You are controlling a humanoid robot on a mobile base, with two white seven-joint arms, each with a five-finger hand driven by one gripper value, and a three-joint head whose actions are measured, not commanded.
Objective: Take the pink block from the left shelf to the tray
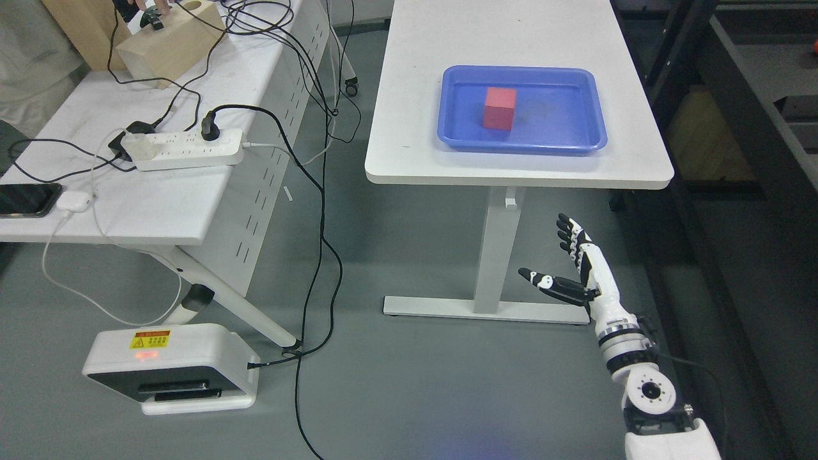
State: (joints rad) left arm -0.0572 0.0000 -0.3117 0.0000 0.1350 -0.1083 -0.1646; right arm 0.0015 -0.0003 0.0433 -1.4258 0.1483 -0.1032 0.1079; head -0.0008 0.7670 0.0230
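A pink-red block (pixel 499 108) stands upright inside the blue tray (pixel 575 137), left of the tray's middle. The tray rests on the white table (pixel 447 160) at upper centre. My right hand (pixel 565 268) hangs below the table's front edge, over the floor, with fingers spread and thumb out; it holds nothing. The right arm (pixel 645 390) comes up from the lower right corner. No left arm shows.
A second white table (pixel 147 204) on the left carries a power strip (pixel 182 150), cables, a phone (pixel 25 199) and a cardboard box (pixel 172 41). A white device (pixel 172 367) sits on the floor. Dark shelving (pixel 748 128) lines the right side.
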